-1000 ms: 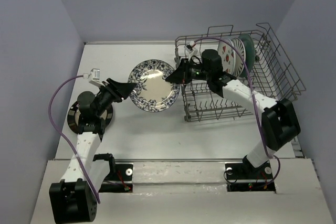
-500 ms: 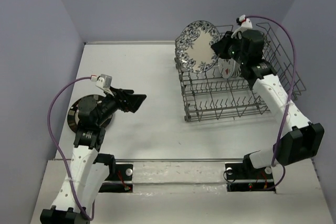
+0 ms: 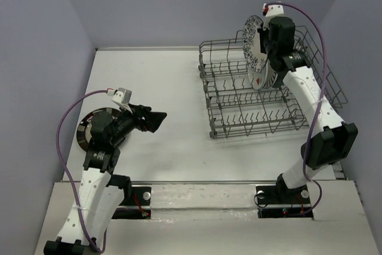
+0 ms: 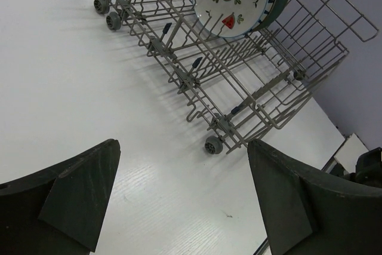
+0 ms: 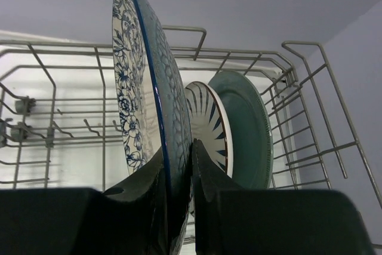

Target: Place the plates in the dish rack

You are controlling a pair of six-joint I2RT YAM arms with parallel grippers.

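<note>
Blue floral plate (image 5: 140, 88) held upright over rack (image 3: 239, 111).
Right gripper (image 5: 179, 171) clamped on its rim, beside fruit plate (image 4: 230, 10) standing in rack; left gripper (image 4: 185, 192) wide open, empty, above table (image 3: 161, 88).

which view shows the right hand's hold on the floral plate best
Right wrist: the floral plate looms large, rim pinched in the right hand. Top external shows it small, upright above the dish rack. Left wrist catches only its lower edge.
</note>
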